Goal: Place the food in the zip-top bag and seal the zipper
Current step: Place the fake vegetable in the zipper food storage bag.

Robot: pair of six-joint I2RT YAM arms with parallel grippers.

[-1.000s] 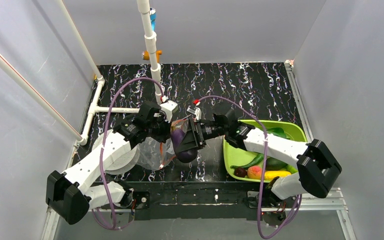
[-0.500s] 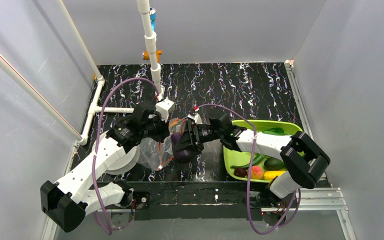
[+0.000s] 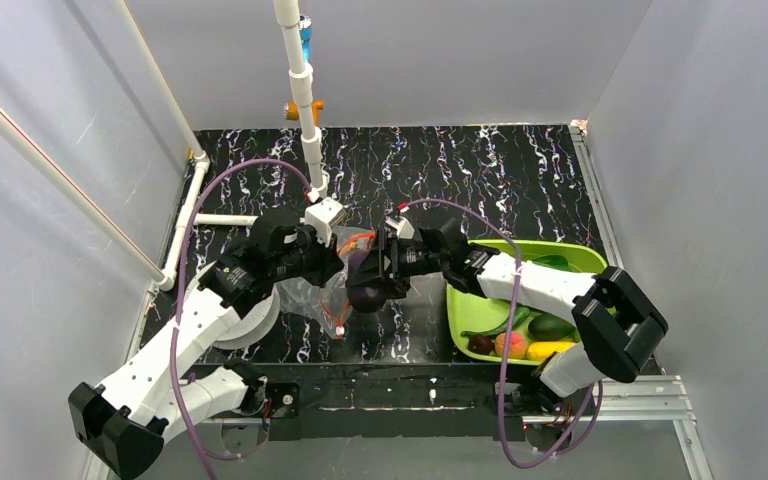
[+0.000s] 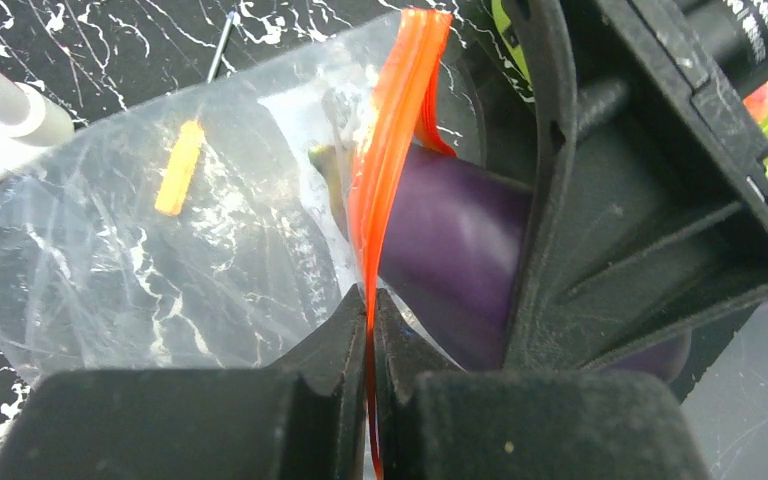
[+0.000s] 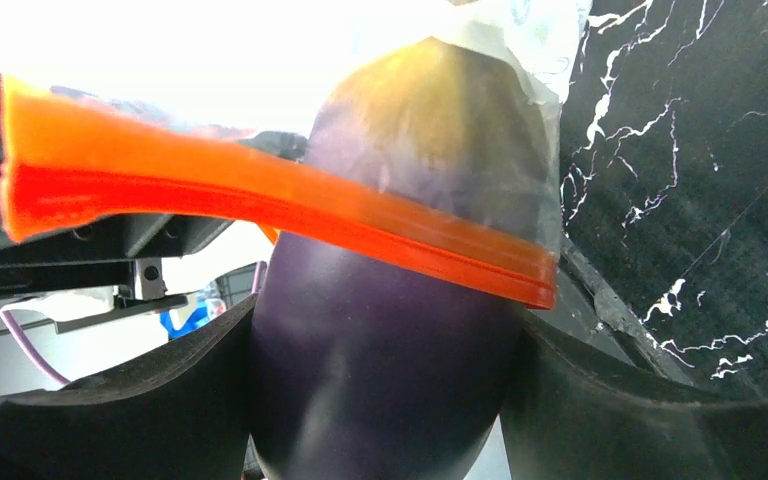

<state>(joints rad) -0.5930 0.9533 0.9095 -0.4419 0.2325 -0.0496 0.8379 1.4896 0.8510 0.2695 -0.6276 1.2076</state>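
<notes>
The black, white-veined counter (image 3: 520, 170) carries both white arms, which meet near its middle. The left arm (image 3: 200, 310) is bent at the elbow, and the right arm (image 3: 540, 285) stretches low across the lime-green plastic tray (image 3: 470, 310). Between them is the crinkly clear plastic zip-top bag (image 4: 160, 250). The right pincer (image 5: 385, 340), spread wide, grips the purple eggplant (image 4: 450, 240), whose tip sits inside the bag's mouth, though how deep is hard to tell. The left pincer (image 4: 371, 300) is clamped tight on the bag's thin red-orange zipper strip (image 4: 390, 130).
</notes>
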